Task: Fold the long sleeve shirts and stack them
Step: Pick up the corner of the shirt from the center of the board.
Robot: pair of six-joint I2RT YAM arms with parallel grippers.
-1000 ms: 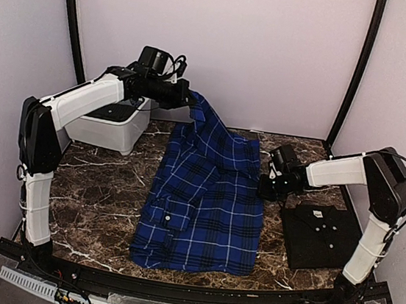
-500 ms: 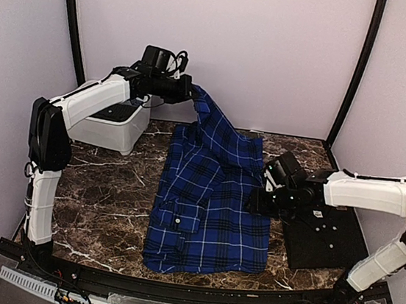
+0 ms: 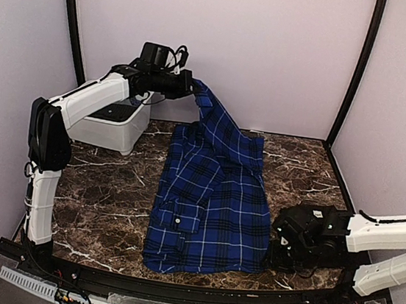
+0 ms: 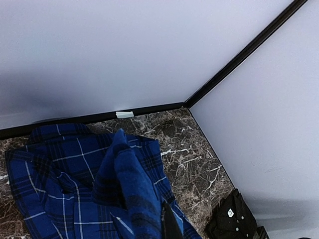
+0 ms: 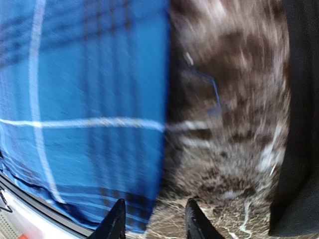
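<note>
One plaid shirt [image 3: 212, 198] in left hand [image 3: 192, 88]

You see soft woven cloth in the blue plaid shirt [image 3: 213, 190], matt and creased where it hangs. The black shirt [image 4: 232, 219] is plain matt cloth too. The bench [image 3: 109, 192] looks like polished dark marble with white veins, and the tub [image 3: 113, 132] is smooth white plastic.

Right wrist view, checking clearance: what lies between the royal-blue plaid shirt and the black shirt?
Dark marble tabletop, bare but for a faint blue line; right wrist view.
</note>
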